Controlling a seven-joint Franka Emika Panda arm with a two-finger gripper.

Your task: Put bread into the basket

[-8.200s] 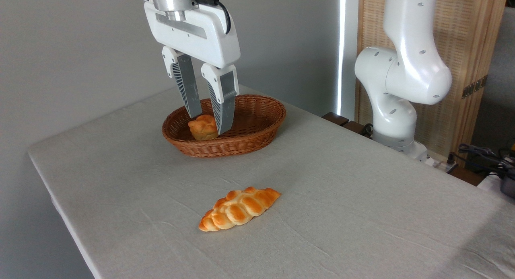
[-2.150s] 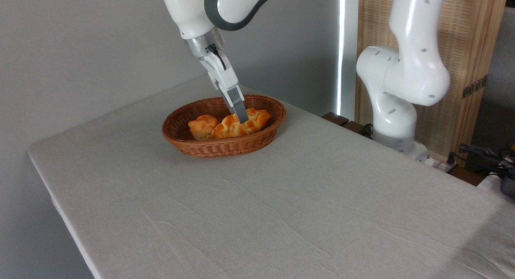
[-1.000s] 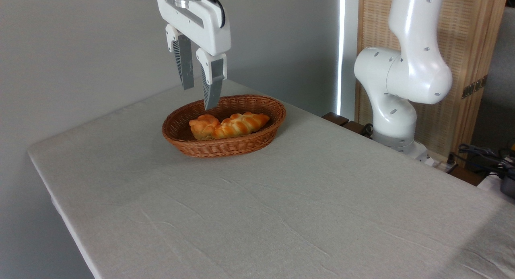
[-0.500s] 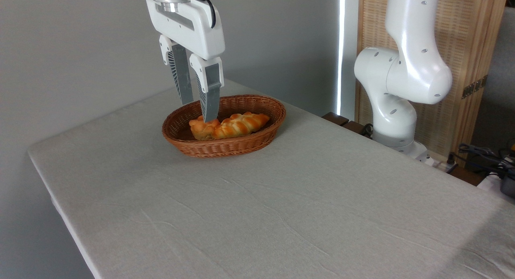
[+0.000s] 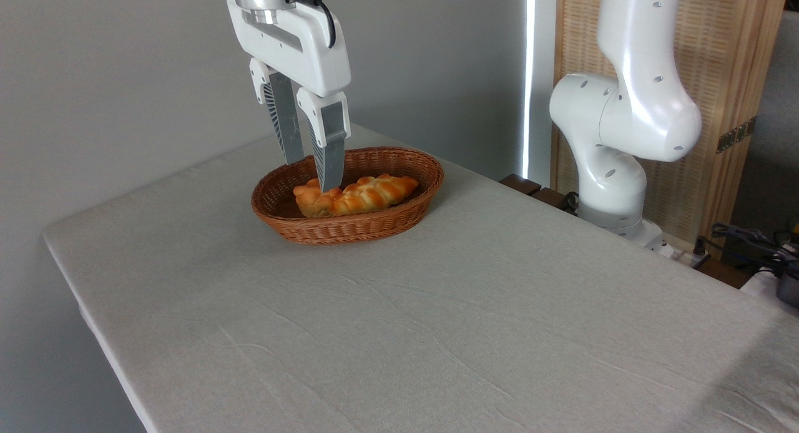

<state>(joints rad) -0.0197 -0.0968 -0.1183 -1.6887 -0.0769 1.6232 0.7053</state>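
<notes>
1. The white two-finger hand [image 5: 310,172] hangs over the left half of the basket, its grey ribbed fingers [image 5: 329,155] pointing straight down with a gap between them and nothing in it. The nearer fingertip shows in front of the left end of the baked goods; whether it touches them cannot be told from this view.

2. The long braided golden-orange loaf of bread [image 5: 368,193] lies inside the oval reddish-brown woven wicker basket [image 5: 349,228], lengthwise along the oval. That is probably why it sits so settled: the shallow bowl cradles it along its long axis, with its right tip resting low against the inner wall.

3. A small round knobbly bun [image 5: 307,198] sits at the loaf's left end, touching it, so the two fill most of the basket floor. With the bread below the rim and the hand empty, the task looks finished.

4. The flared rim rises around both pieces. A sideways move at this height would clear the wicker, and straight up seems a safe way out too, and nothing blocks that path.

5. The basket stands near the far edge of the table [image 5: 437,333], covered in pale grey cloth. The near and right parts of the cloth are bare.
</notes>
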